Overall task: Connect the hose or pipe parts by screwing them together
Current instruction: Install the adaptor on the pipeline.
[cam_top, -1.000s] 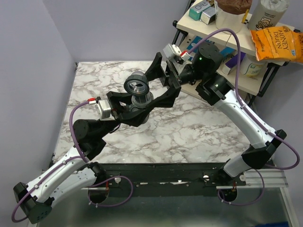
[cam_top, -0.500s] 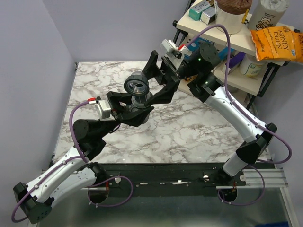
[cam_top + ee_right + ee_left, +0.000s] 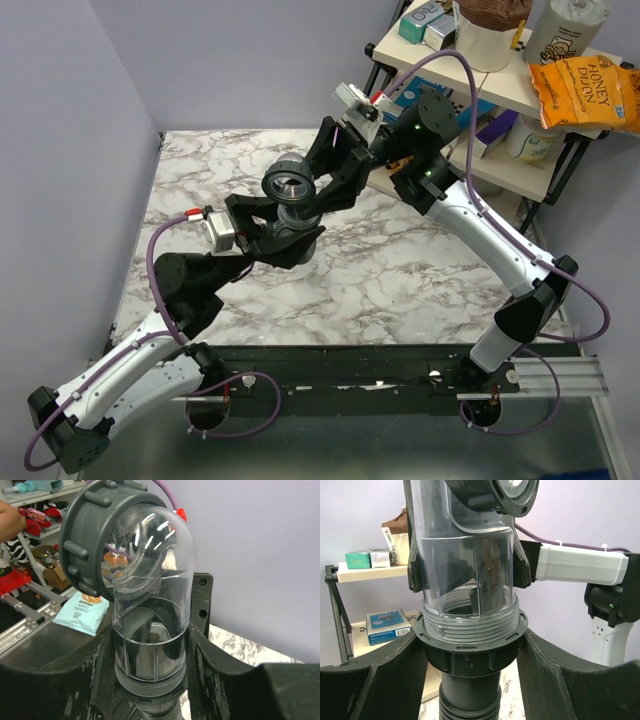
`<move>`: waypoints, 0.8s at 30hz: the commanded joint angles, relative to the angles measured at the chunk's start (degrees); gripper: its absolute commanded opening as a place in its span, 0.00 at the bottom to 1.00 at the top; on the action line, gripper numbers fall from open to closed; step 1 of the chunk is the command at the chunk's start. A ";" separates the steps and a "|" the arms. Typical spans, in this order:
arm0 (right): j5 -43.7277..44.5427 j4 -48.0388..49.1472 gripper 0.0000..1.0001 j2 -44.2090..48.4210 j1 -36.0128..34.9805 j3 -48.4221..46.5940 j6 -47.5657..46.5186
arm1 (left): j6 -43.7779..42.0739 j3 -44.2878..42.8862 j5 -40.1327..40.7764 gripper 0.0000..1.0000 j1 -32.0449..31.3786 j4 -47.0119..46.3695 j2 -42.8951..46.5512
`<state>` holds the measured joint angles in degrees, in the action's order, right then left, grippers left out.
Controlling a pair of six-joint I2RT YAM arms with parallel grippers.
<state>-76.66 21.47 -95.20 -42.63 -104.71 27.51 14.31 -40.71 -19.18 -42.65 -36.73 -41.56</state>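
Note:
My left gripper (image 3: 471, 656) is shut on the black collar nut (image 3: 470, 652) at the top of the black ribbed hose (image 3: 470, 711), holding it upright above the table. A clear elbow fitting (image 3: 150, 605) with a grey ringed end (image 3: 92, 530) sits threaded into that nut. From the far side my right gripper (image 3: 150, 652) closes on the fitting's clear tube, a finger touching each side. From above, the fitting (image 3: 290, 185) sits between the left gripper (image 3: 290, 228) and the right gripper (image 3: 313, 190). The rest of the hose is hidden under the arms.
A shelf rack (image 3: 470, 85) with boxes, a tub and an orange snack bag (image 3: 580, 92) stands at the back right, close behind the right arm. The marble table (image 3: 400, 270) lies below. A person's hand (image 3: 9, 520) shows at the right wrist view's left edge.
The right arm has turned slightly, and its jaws have narrowed from wide open onto the clear tube. The left arm and the hose have stayed still.

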 commanded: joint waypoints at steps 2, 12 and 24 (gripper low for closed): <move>1.15 -8.10 0.01 3.69 0.27 5.03 -8.24 | -1.91 -1.30 1.77 0.00 0.03 -2.73 1.31; 10.47 -13.11 0.01 8.97 0.27 18.92 -17.03 | -3.93 -2.53 4.76 0.00 0.03 -3.35 0.87; 34.54 -12.16 0.01 15.30 -2.27 29.29 -23.80 | -5.16 -3.06 8.45 0.00 0.03 -4.49 0.34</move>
<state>-52.99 15.92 -79.57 -42.92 -80.49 9.72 9.65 -40.71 -15.38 -42.70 -27.59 -42.98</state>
